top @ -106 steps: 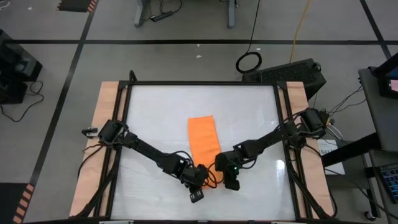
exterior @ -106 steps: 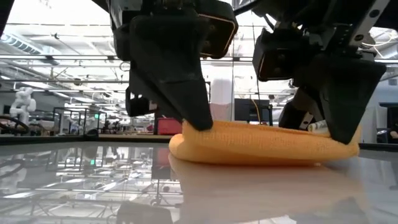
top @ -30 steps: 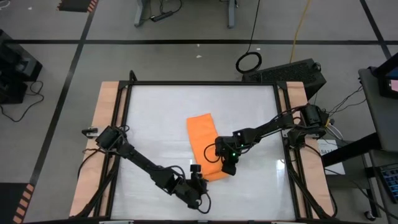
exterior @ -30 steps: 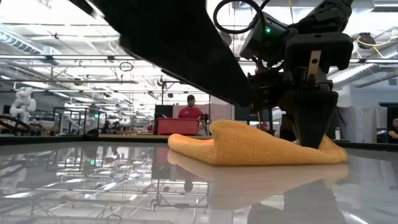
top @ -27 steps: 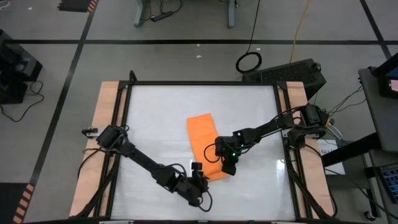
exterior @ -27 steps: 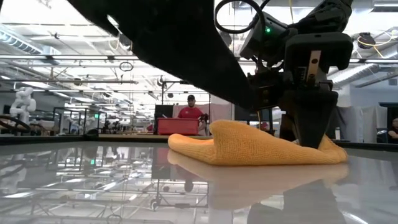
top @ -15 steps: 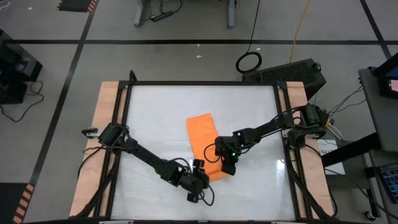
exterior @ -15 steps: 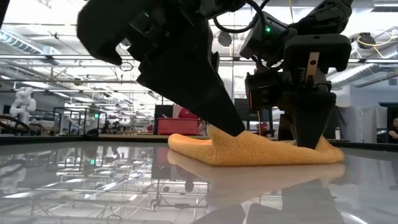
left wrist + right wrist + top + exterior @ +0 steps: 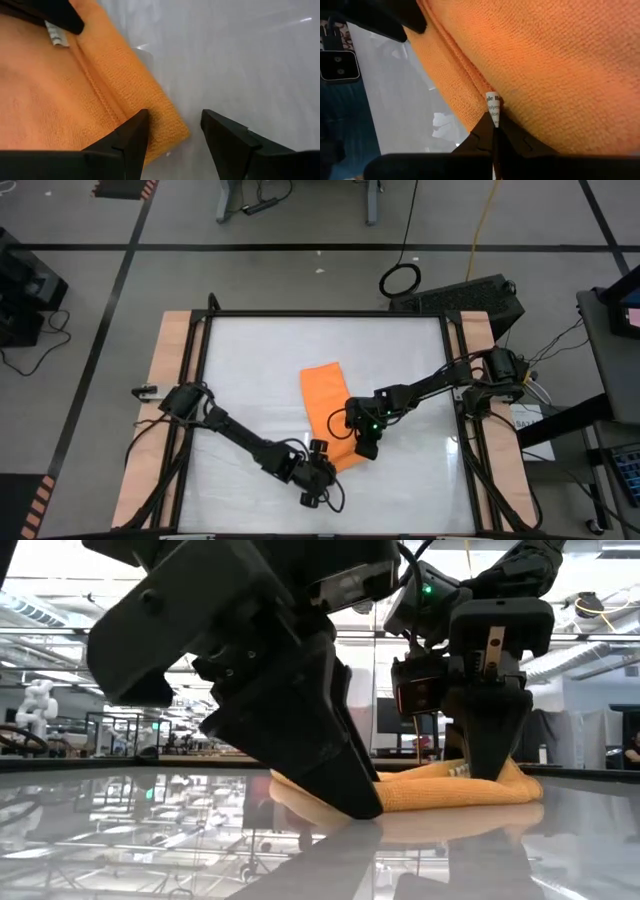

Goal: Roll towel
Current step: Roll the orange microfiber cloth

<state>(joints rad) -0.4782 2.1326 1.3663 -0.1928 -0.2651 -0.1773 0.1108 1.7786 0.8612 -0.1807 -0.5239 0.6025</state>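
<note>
Right wrist view: the right gripper [image 9: 495, 131] has its two dark fingers [image 9: 512, 136] pressed together, pinching the hemmed edge of the orange towel [image 9: 540, 60] right at its small white care label [image 9: 493, 111]. The cloth fills most of that picture, and beside its edge lies the pale glossy surface [image 9: 400, 90].

Left wrist view: the left gripper [image 9: 172, 131] has its fingers [image 9: 132, 132] spread apart, straddling a corner of the towel [image 9: 60, 100]. One finger lies over the cloth near the hem and the other stands over bare surface [image 9: 225, 55] just beyond the edge; they hold nothing. The white label [image 9: 56, 36] shows farther along the same hem, beside the dark tip of the other arm.

Low view: the left gripper [image 9: 345, 802] comes down to the near left end of the towel [image 9: 440, 795], its big dark fingertip touching the surface where the cloth ends. The right gripper [image 9: 490, 765] stands upright farther back, closed on the towel's right part. The cloth lies low and flat between them, mirrored in the shiny surface [image 9: 150, 840]. A workshop hall shows behind.

High view: the towel [image 9: 322, 395] lies a little right of the middle of the white surface [image 9: 250, 370], as a long strip running from the far side toward the near side. The right gripper [image 9: 364, 446] is at its near right edge and the left gripper [image 9: 322, 472] at its near end, the two close together.
</note>
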